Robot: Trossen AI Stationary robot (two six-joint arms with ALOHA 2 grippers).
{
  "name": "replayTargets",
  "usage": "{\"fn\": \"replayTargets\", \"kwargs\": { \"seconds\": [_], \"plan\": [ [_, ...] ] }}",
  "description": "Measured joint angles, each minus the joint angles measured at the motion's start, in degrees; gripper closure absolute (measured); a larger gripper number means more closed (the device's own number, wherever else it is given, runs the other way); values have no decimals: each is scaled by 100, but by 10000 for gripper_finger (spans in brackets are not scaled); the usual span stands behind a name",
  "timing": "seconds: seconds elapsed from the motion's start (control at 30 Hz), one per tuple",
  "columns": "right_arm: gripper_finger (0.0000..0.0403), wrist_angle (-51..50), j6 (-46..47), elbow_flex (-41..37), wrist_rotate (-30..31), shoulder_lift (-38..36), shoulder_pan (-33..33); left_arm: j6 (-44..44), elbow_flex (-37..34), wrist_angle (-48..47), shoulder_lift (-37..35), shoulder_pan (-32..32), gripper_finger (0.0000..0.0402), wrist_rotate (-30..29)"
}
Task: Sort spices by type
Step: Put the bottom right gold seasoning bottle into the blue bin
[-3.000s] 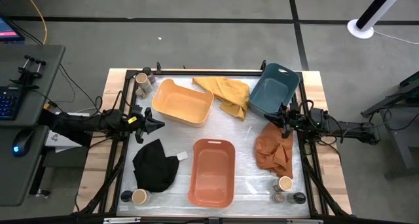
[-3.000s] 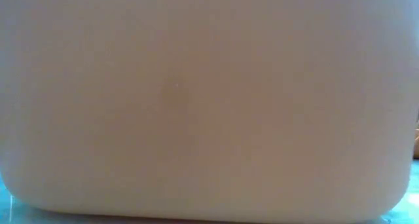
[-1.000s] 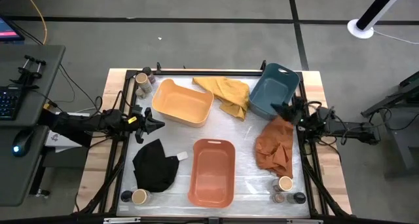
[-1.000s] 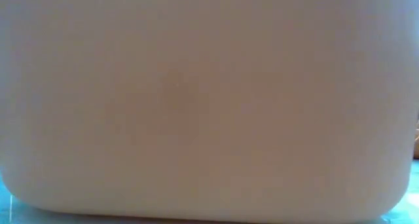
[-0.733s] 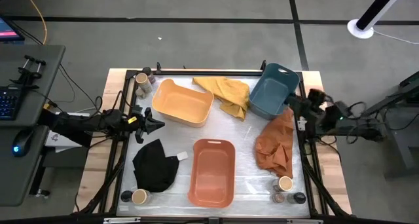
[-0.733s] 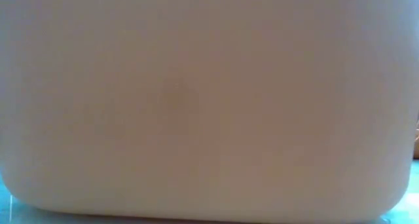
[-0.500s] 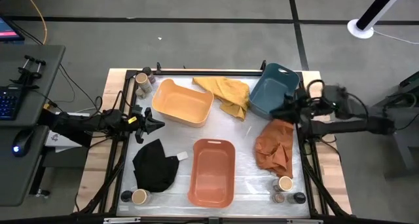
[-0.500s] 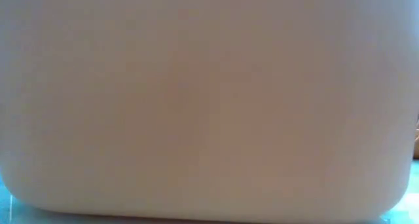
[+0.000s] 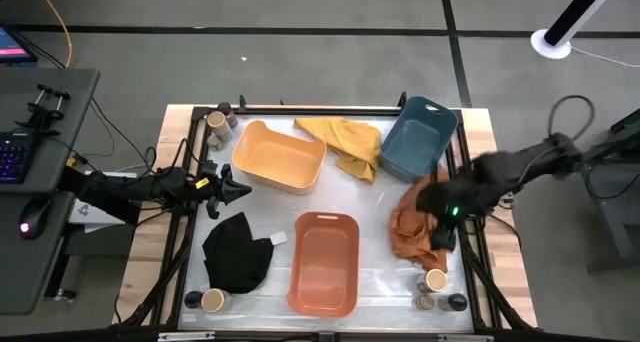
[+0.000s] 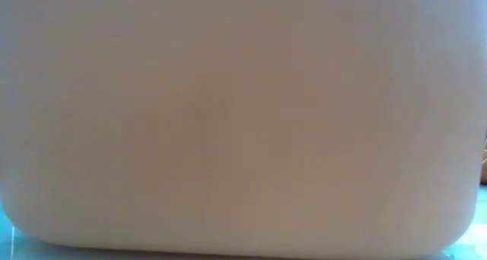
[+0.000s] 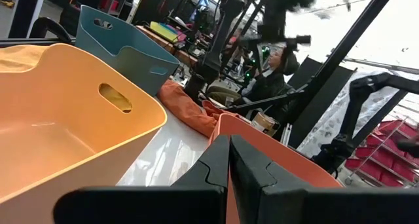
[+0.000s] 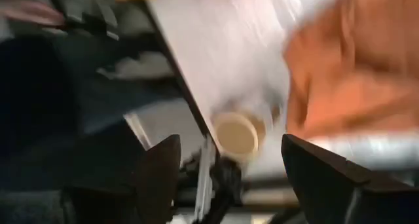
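Bare table between orange tub, yellow tub, blue tub. Orange cloth beneath right gripper, fingers spread. Left gripper closed beside yellow tub. Tan-topped jar at near right corner.

robotics lab, keyboard desk (cables, rigs)

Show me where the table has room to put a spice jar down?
One bare patch lies between the yellow tub, the orange tub and the orange cloth. Another lies between the orange tub and the black cloth. The corners are crowded with jars, and the right gripper hangs over the orange cloth.
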Motion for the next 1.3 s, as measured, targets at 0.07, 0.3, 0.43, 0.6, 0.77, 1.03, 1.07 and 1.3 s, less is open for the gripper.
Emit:
{"fn": "replayTargets", "kwargs": {
  "seconds": [0.07, 0.3, 0.43, 0.6, 0.77, 1.03, 1.07, 1.3],
  "plan": [
    [142, -37, 741, 0, -15, 371, 472, 0, 0, 0, 0, 0, 401, 0],
    [142, 58, 2330, 0, -501, 1332, 1585, 0, -2, 0, 0, 0, 401, 0],
    [142, 55, 2729, 0, -729, 1663, 1819, 0, -2, 1, 0, 1, 401, 0],
    [142, 67, 2714, 0, -562, 1994, 1873, 0, -2, 0, 0, 0, 401, 0],
    [142, 166, 2695, 0, -532, 2112, 1869, 0, -1, 2, 0, 0, 401, 0],
    [142, 295, 2377, 2, -473, 2118, 1869, 0, -2, 0, 0, 0, 401, -1],
    [141, 265, 2375, 0, -439, 2118, 1869, 0, -1, 1, 0, 1, 401, 0],
    [97, 205, 2297, 2, 29, 2118, 1869, 0, -1, 0, 0, 1, 401, 0]
  ]
}}
